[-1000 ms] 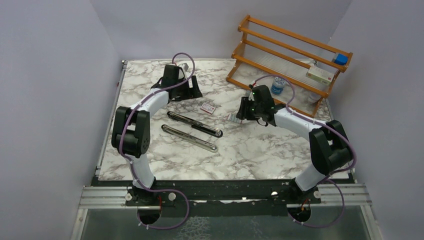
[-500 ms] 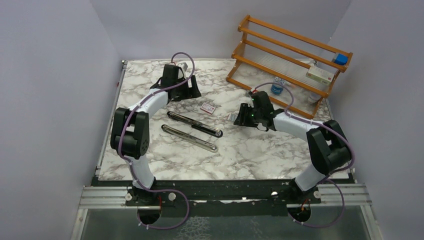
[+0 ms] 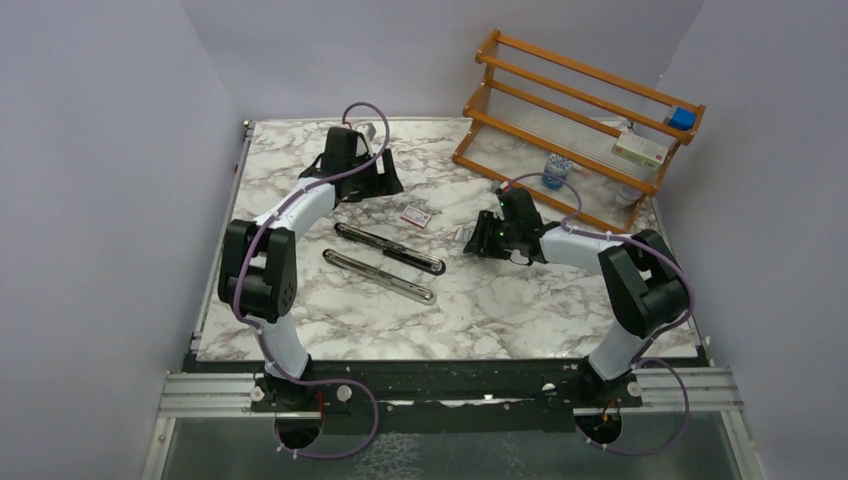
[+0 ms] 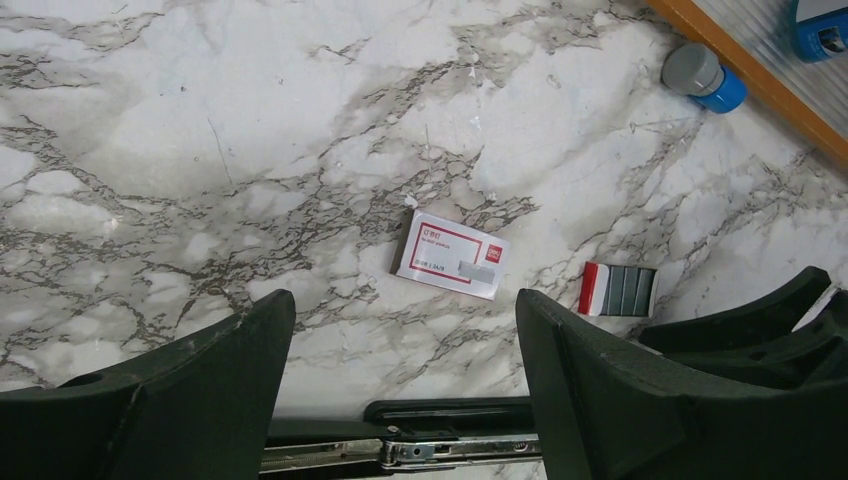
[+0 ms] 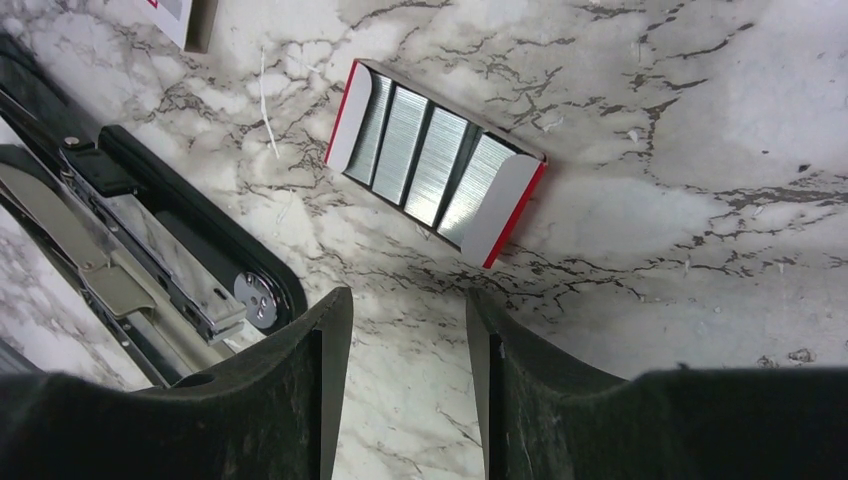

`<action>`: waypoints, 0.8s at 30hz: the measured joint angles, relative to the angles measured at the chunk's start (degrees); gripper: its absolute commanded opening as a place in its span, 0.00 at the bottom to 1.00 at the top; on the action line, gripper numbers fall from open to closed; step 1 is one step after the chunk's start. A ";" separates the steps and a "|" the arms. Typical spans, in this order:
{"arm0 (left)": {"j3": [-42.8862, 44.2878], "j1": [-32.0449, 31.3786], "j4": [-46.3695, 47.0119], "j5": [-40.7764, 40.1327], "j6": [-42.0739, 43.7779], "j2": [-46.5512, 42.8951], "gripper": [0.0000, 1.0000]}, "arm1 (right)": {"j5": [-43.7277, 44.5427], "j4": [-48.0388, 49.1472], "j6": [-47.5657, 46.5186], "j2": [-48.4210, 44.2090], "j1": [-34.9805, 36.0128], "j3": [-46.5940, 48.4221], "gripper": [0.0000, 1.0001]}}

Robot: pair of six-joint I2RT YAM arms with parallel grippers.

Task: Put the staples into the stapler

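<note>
The left gripper (image 4: 405, 320) hangs wide and empty near the tabletop's (image 3: 520, 300) far edge. The stapler (image 3: 388, 262) lies open mid-tabletop, long axis diagonal. The staples (image 5: 435, 163) sit just ahead of the right gripper (image 5: 410, 310), the nearer arm, its part-open fingers seemingly empty.

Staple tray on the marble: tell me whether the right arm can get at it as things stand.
Probably yes. The right gripper hangs open just short of the staple tray, with nothing between them; the opened stapler lies off to one side.
</note>
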 measured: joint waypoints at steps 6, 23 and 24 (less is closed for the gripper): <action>-0.44 -0.42 -0.85 -0.85 0.02 -2.36 0.84 | 1.44 2.45 1.36 0.85 0.00 0.00 0.50; -0.96 -1.53 -2.10 -1.77 0.00 -3.43 0.80 | 10.54 3.56 2.05 1.46 0.22 0.98 0.50; -0.96 -1.53 -2.12 -1.81 0.00 -3.43 0.80 | 10.91 3.61 1.68 1.51 0.22 1.05 0.49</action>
